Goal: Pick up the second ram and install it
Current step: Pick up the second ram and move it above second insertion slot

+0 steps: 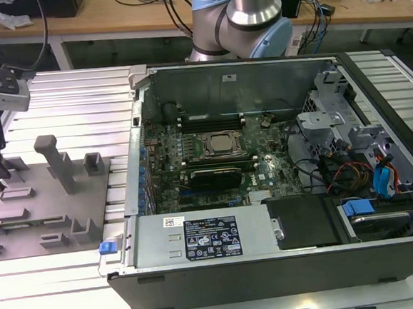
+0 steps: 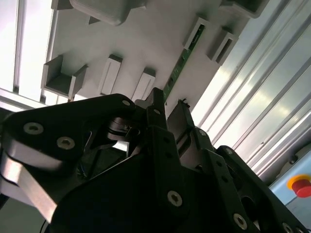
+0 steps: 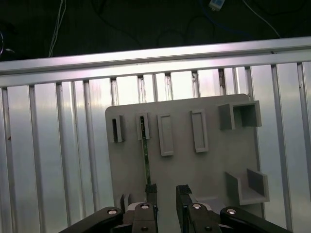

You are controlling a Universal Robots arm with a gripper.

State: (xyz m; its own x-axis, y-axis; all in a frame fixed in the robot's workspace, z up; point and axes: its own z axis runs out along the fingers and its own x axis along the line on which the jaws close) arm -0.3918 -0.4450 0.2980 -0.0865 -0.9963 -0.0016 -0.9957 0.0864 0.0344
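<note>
I see tool (image 3: 166, 194) spread open at second ram (image 3: 145, 155), ungrasped in tray (image 3: 204, 179) | tray 9 o'clock of case (image 1: 230, 88), exterior view | install undone

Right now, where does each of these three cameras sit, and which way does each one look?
Exterior view: off the arm, raised, looking down on the open computer case and grey tray; the arm shows beyond the case.
First wrist view: near the arm's wrist, facing down past the open claw at the tray and the second ram.
Second wrist view: near the wrist too, close behind the claw, looking along it at the tray.
Both wrist views share claw, tray and ram.
</note>
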